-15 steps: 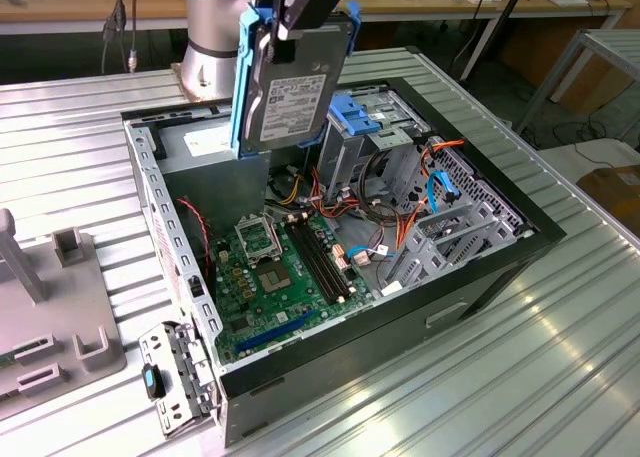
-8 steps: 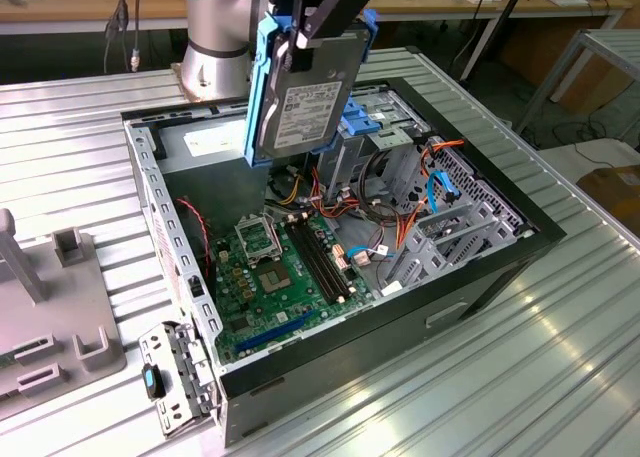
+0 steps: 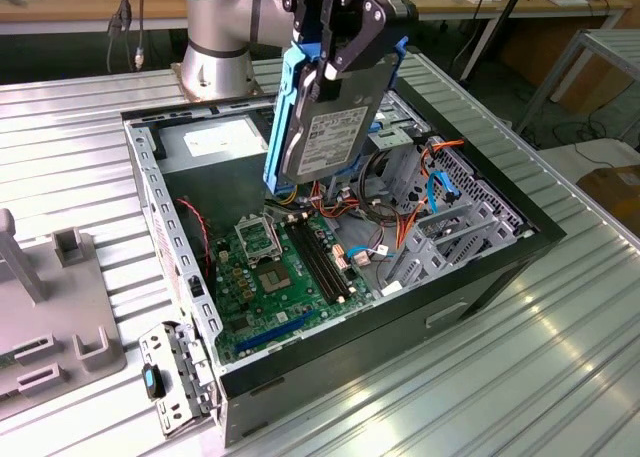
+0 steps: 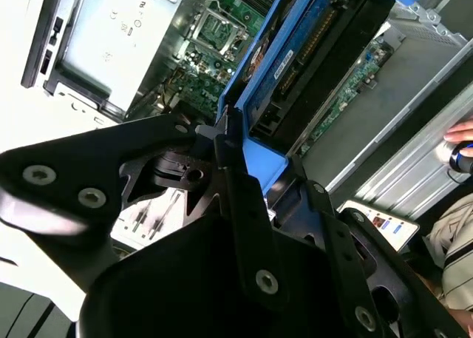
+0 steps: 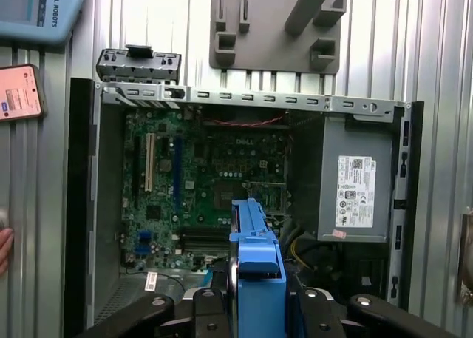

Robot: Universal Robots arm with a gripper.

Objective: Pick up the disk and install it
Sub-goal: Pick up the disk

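Hanging on edge, the disk [image 3: 325, 127] sits tilted in the air over the open computer case [image 3: 480, 277], its labelled face toward the exterior view and its lower end at about twelve o'clock from the motherboard [image 3: 285, 267], touching nothing below. The gripper [image 3: 335, 57] is clamped on the disk's upper end, its black fingers [image 3: 352, 39] pressing in on the disk's two broad faces, with the blue side rails [image 3: 283, 107] along the edges. I judge the drive stiff and dense for its size, so it should not sag or swing in this hold. It is also sensitive to knocks, and the plastic rails look smooth and a little springy. A hold across the faces calls for care, since the second wrist view shows a bare circuit board and connector on one face of the disk [image 4: 325, 42]. From the motherboard, a grey metal cage [image 3: 440, 227] threaded with orange and blue cables [image 3: 400, 217] lies at about three o'clock, and the power supply [image 3: 215, 137] at about eleven o'clock. The first wrist view shows a rail [image 5: 255, 249] end-on. The pad contact on the far face is hidden. How high the lower end hangs above the board cannot be judged, nor which bay is meant for it.
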